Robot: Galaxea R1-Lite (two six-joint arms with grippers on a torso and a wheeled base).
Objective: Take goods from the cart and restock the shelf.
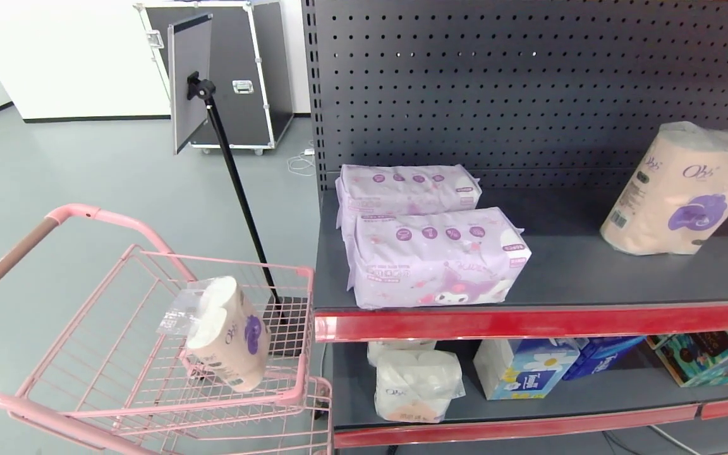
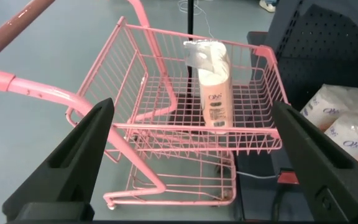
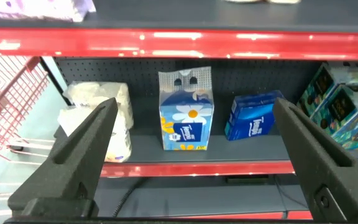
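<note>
Cart [image 1: 162, 254] of pink wire holds plastic-wrapped rolls [image 1: 228, 335]; left end effector [image 2: 192, 106], right end effector [image 3: 194, 102] gape empty.

Tally from where I stand.

Pink cart [image 1: 149, 253]: one. Cart roll pack [image 1: 228, 332] in its basket: one.

Shelf boards with red front edges: two, the upper board [image 1: 560, 272] and the lower board [image 1: 591, 398].

Upper board, left end: two purple tissue packs, the front purple pack [image 1: 433, 256] and the rear purple pack [image 1: 408, 186]. Right end: one cream roll pack [image 1: 680, 189].

Lower board, left end: two white roll packs, the near white pack [image 1: 418, 384] and the far white pack [image 1: 402, 344]. Middle: one blue-and-white tissue pack [image 1: 525, 373] and one dark blue pack [image 1: 601, 354]. Right end: teal boxes [image 1: 696, 357], at least two; I can't count further.

Floor behind: one panel stand [image 1: 231, 164], one black case [image 1: 237, 76].
</note>
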